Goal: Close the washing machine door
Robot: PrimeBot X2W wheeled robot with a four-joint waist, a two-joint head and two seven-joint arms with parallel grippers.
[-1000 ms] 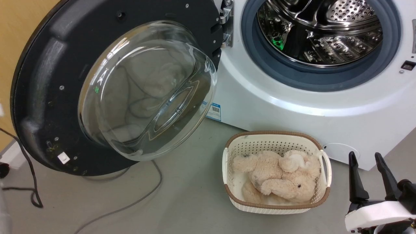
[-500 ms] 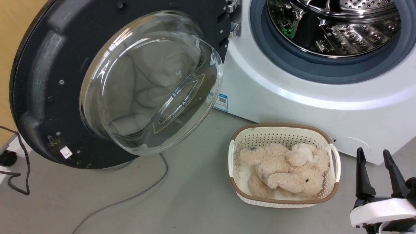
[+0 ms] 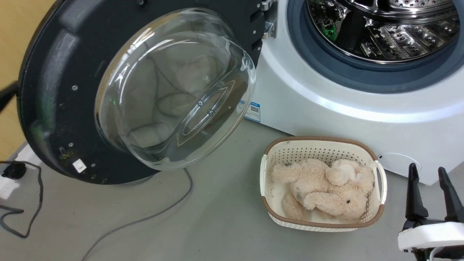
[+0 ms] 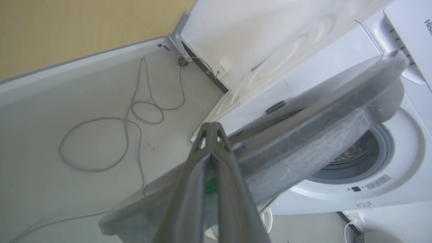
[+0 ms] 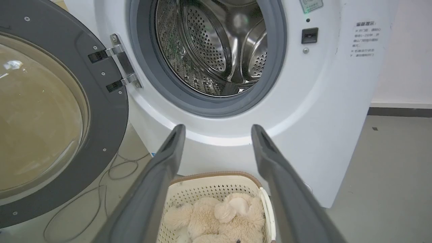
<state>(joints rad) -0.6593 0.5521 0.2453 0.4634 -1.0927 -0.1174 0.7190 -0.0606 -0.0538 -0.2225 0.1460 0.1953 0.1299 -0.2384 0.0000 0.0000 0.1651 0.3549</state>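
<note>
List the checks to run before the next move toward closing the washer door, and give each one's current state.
1. washing machine door wide open on its hinge, ready to swing: ok.
2. drum opening free of anything hanging out: ok.
3. left gripper shut, at the door's outer side: ok; contact with the door: cannot tell.
4. right gripper open, apart from the door: ok.
5. basket holding the plush toy, clear of the door's swing: cannot tell.
</note>
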